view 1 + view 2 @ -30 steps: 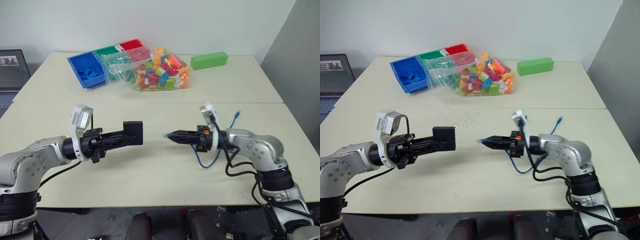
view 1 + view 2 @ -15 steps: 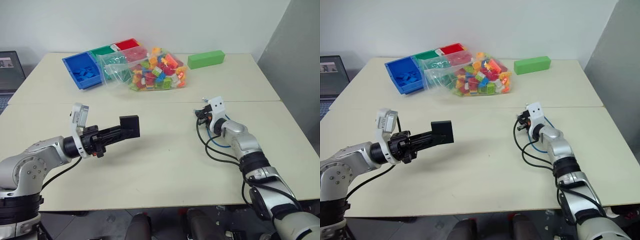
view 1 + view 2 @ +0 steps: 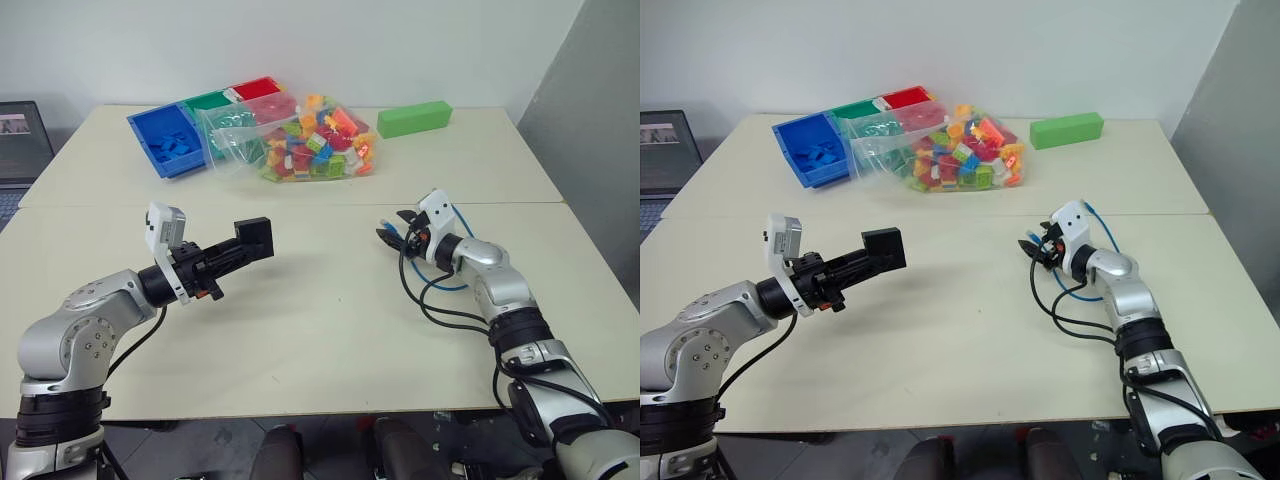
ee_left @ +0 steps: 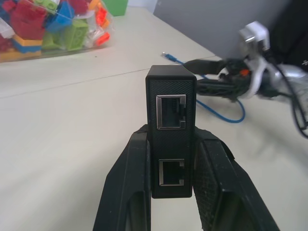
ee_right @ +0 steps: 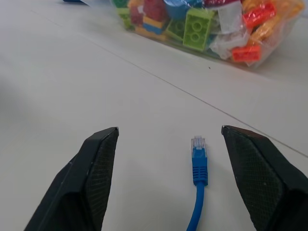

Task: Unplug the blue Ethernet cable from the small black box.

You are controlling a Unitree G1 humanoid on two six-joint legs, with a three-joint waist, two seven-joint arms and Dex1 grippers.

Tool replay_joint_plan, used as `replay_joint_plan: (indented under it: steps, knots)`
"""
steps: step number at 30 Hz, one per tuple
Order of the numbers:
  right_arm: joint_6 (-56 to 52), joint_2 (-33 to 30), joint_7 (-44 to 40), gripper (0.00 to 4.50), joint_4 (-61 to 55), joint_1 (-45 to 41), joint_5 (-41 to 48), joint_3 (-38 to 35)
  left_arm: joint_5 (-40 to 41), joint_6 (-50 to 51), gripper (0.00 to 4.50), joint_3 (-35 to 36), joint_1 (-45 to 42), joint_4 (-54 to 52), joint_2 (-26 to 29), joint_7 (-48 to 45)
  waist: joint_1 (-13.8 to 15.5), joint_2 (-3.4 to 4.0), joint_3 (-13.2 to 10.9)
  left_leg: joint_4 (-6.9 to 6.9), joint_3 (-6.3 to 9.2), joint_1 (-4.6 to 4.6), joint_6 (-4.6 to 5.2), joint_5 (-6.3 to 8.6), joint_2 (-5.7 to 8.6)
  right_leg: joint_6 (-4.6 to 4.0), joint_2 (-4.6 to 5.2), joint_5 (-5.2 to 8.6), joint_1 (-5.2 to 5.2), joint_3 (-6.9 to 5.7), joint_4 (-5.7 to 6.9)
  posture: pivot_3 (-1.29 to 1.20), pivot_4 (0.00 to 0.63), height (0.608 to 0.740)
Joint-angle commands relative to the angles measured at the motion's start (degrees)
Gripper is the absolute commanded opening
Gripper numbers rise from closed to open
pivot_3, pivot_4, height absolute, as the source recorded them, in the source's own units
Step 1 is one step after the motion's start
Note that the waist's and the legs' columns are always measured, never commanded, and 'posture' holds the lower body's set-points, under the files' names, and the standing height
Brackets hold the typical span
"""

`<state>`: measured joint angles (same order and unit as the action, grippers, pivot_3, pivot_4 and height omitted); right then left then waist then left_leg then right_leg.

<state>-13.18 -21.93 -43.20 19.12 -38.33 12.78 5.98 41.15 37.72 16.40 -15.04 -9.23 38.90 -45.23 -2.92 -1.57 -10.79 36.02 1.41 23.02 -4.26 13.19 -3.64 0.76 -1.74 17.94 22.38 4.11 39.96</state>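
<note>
My left gripper is shut on the small black box and holds it above the table, left of centre. The box's edge faces the left wrist camera, and both of its ports are empty. The blue Ethernet cable lies loose on the table, its translucent plug between the open fingers of my right gripper and touching neither. In the head views the right gripper hovers low at the centre right, and the cable loops under its wrist.
A blue, green and red bin tray stands at the back left. Beside it is a clear bag of coloured bricks. A green block lies at the back right. A laptop sits at the far left, and a seam crosses the table.
My right gripper has swung away from the box, moved forward and opened, letting go of the cable's plug, which now lies on the table. The left gripper with the box has shifted slightly and rolled.
</note>
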Motion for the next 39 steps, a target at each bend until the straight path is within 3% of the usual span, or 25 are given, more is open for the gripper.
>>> replay_joint_plan:
  steps: [1,6,11,17,19,23,32,39]
  knots:
    - [-9.08,-2.55,-7.57,3.52,-19.15,1.85,6.3,2.85,-9.74,-12.84,0.79,0.93,0.12,3.6,-2.33,5.61,-0.09,0.02,-0.01,-0.03,-0.01,-0.01,0.0,0.0,-0.01,0.0,0.0,0.0,0.0,0.0,-0.01,0.0,0.15,0.74]
    - [-17.61,1.39,-3.81,3.52,-26.04,-0.42,8.32,4.63,-22.1,-30.92,0.79,0.05,0.36,14.87,-5.37,12.18,-0.24,0.01,-0.01,-0.02,0.05,-0.07,0.0,0.0,-0.06,0.0,-0.03,0.0,-0.02,0.0,0.01,0.0,0.15,0.74]
    - [-22.95,3.03,-3.62,3.52,-29.56,-0.95,9.48,6.19,-26.08,-41.98,0.79,1.95,-2.52,27.91,-8.93,18.37,0.57,-0.02,0.01,0.06,0.01,0.0,0.01,0.0,0.01,0.03,0.02,-0.03,-0.04,-0.03,-0.01,0.0,0.15,0.74]
    - [-26.26,1.87,-6.46,3.52,-31.55,-1.23,10.0,9.86,-26.13,-46.69,0.79,2.84,-4.51,39.4,-11.65,21.4,1.23,-0.04,0.02,0.05,0.03,0.05,0.01,0.0,0.03,0.03,0.05,-0.03,-0.03,-0.1,-0.05,0.0,0.15,0.74]
    - [-26.83,1.15,-7.54,3.54,-32.11,-1.25,9.95,10.56,-25.92,-46.96,1.5,3.2,-4.7,41.09,-12.13,22.3,1.11,-0.04,0.02,0.06,0.05,0.02,0.01,0.0,0.03,0.03,0.05,-0.03,-0.04,-0.13,-0.01,0.0,0.15,0.74]
    - [-26.95,0.43,-8.41,3.54,-32.2,-1.27,9.5,10.99,-27.04,-48.98,2.48,2.73,-5.16,42.97,-11.62,22.62,1.09,-0.04,0.03,0.05,0.06,0.01,0.01,0.0,0.02,0.04,0.04,-0.03,-0.04,-0.14,0.0,0.0,0.15,0.74]
    - [-27.63,-0.27,-9.01,3.54,-32.74,-1.28,9.44,10.97,-25.4,-47.88,4.45,3.63,-3.52,40.6,-11.98,22.64,1.07,-0.04,0.03,0.05,0.05,0.0,0.01,0.0,0.02,0.04,0.04,-0.03,-0.04,-0.14,0.01,0.0,0.15,0.74]
    - [-26.48,-3.53,-9.1,3.54,-34.65,2.44,8.59,10.05,-23.59,-38.65,4.49,5.3,9.09,19.88,-8.97,22.01,0.71,-0.06,0.04,0.01,0.03,0.01,0.0,0.0,-0.02,0.03,0.07,-0.02,-0.04,-0.09,-0.02,0.0,0.15,0.74]
